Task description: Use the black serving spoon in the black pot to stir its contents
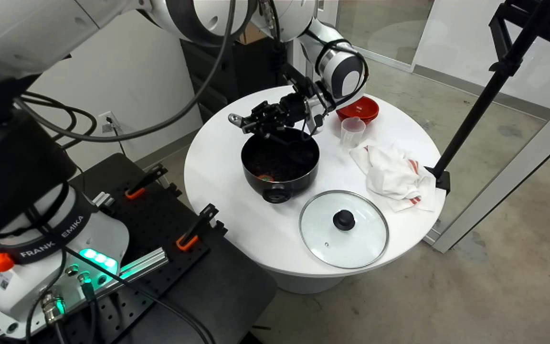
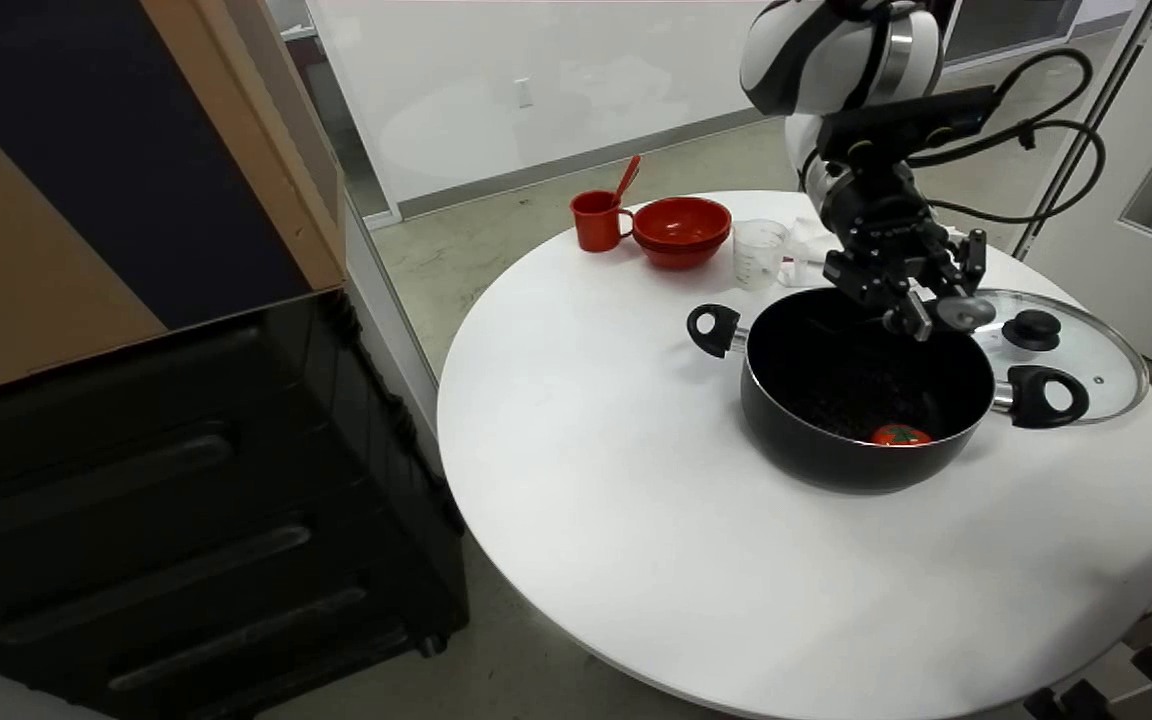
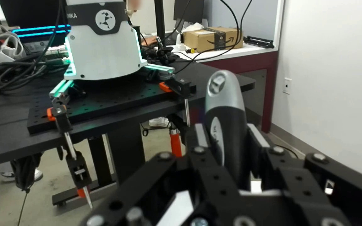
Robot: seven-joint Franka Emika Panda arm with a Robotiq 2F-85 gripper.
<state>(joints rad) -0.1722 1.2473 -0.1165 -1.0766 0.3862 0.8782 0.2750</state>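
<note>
In the wrist view my gripper [image 3: 228, 138] is shut on the handle of the black serving spoon [image 3: 231, 125], whose silver-grey end sticks out past the fingers. That end of the spoon [image 2: 966, 314] also shows in both exterior views, lying slanted above the pot's rim. The black pot [image 2: 816, 462] stands on the white table beneath my gripper [image 1: 263, 120]. Of its contents, a red-orange piece with a green mark [image 2: 901, 435] shows near the wall, with small dark bits on the bottom. The spoon's lower end is lost against the dark interior.
The glass lid [image 1: 322, 234] with a black knob lies beside the pot. Red bowls [image 2: 681, 235], a red mug [image 2: 598, 225], a clear measuring cup [image 1: 353, 133] and a white towel [image 1: 392, 179] share the table. Two side handles jut from the pot. A black pole [image 1: 490, 95] stands past the table's edge.
</note>
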